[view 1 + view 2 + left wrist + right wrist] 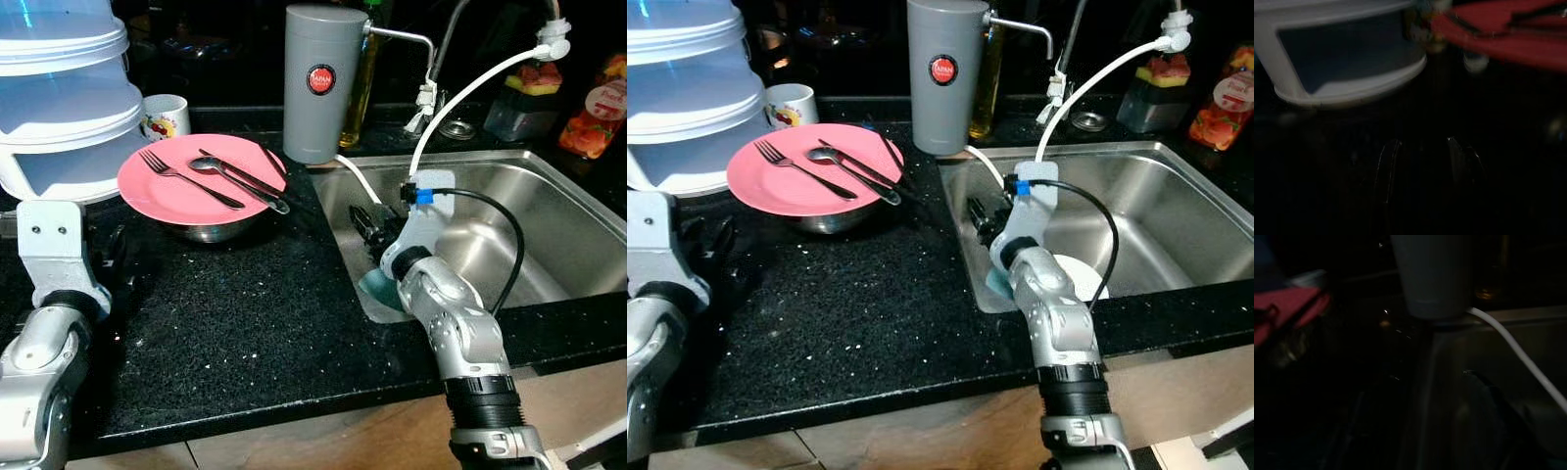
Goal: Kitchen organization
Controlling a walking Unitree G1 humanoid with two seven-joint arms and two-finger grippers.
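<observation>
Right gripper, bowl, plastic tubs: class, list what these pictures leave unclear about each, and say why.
- Right gripper, at the sink's near-left edge: its fingertips show in the head views, but the wrist view is too dark to show any gap.
- Metal bowl: the pink plate covers its inside.
- Stacked plastic tubs: cut off by the frame's top-left corner, contents unseen.
- Left gripper: dark wrist view.

We count one round pink plate, one steel fork, one steel spoon, one white printed mug, one tall grey cylindrical canister, one stainless steel sink.
</observation>
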